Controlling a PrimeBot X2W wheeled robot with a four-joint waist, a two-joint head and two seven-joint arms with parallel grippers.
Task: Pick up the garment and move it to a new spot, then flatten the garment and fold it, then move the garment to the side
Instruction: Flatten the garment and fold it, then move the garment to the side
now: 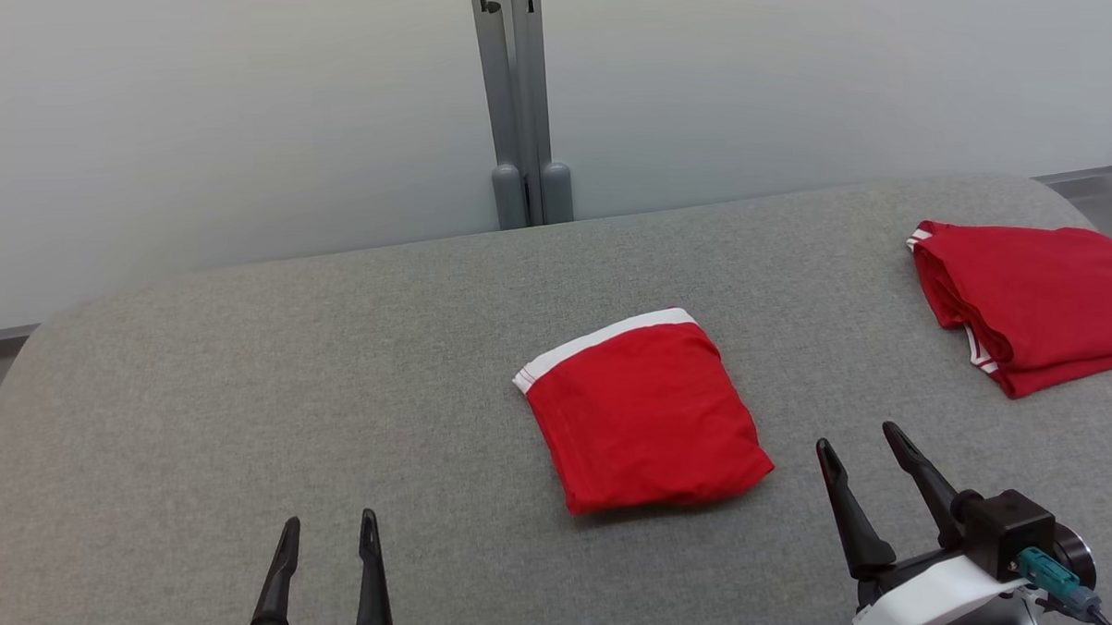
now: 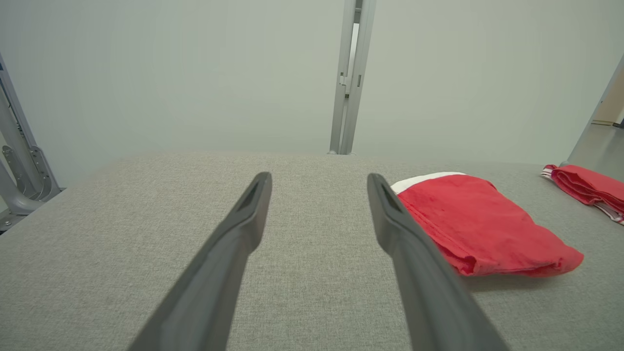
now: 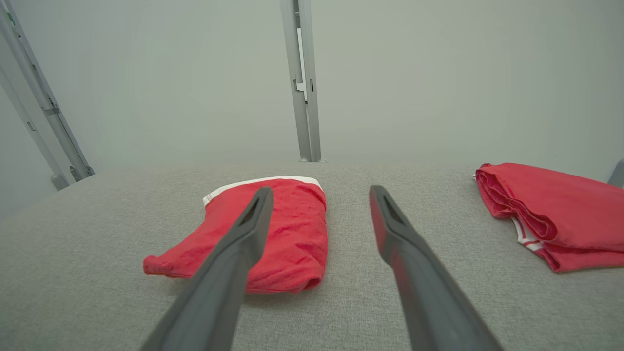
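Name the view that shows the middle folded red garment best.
Head view: the middle garment lies whole, seen from above, white band clear. Left wrist view has it low-angle, partly behind a finger; right wrist view has a finger across it.

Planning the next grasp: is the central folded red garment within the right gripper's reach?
Probably yes: the open right gripper sits beside the central folded red garment, bare grey tabletop between them.

Soft, even, bright light; a thin shadow lies along the near edge of the folded red garment [image 1: 643, 411], which is sharp.
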